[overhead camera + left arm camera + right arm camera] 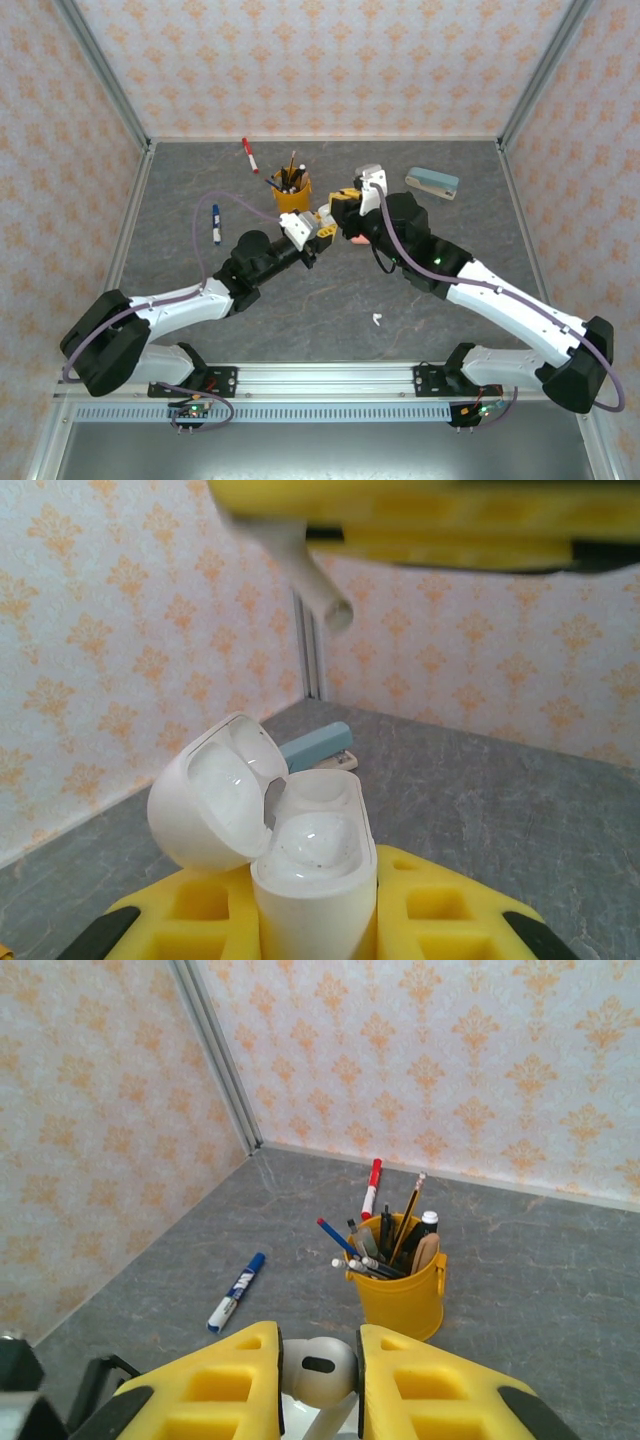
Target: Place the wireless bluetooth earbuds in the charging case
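My left gripper (306, 233) (318, 892) is shut on a white charging case (312, 875) (299, 230), held upright with its lid (215, 790) flipped open to the left. Both wells inside look empty. My right gripper (345, 204) (318, 1362) is shut on a white earbud (318, 1368), pinched by its head between the yellow fingers (430, 1385). In the left wrist view that earbud's stem (322, 588) hangs above the open case, apart from it. Another white earbud (377, 320) lies on the table near the front. A small salmon-pink piece (357, 240) peeks out under the right arm.
A yellow cup of pens (292, 192) (400, 1280) stands just behind the grippers. A blue marker (215, 224) (236, 1292) lies to the left, a red marker (249, 155) (372, 1188) at the back, and a teal stapler (432, 182) (315, 745) at the back right.
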Controlling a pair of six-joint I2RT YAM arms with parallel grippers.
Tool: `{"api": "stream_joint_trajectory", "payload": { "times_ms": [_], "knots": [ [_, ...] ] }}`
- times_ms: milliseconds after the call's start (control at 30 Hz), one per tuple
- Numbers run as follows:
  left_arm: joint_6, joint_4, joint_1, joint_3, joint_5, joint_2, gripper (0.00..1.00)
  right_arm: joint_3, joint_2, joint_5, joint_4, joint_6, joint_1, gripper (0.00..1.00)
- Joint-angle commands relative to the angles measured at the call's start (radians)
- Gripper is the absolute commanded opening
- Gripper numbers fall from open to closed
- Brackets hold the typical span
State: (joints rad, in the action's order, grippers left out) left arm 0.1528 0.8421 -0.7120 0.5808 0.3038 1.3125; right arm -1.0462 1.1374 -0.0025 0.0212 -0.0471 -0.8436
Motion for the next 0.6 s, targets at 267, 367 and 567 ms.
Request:
{"api": "stream_joint_trajectory", "payload": {
  "times_ms": [267,367,567],
  "knots": [
    [0.04,0.023,0.008,-0.074,-0.11,-0.12,0.0,0.033,-0.077,0.101,0.102,-0.078,0.001,0.21],
    [0.043,0.009,0.023,-0.108,-0.121,-0.174,0.0,0.093,-0.105,0.121,0.136,-0.133,0.0,0.21],
    [0.068,-0.004,0.034,-0.151,-0.133,-0.265,0.0,0.22,-0.059,0.137,0.192,-0.28,0.0,0.21]
  ]
}}
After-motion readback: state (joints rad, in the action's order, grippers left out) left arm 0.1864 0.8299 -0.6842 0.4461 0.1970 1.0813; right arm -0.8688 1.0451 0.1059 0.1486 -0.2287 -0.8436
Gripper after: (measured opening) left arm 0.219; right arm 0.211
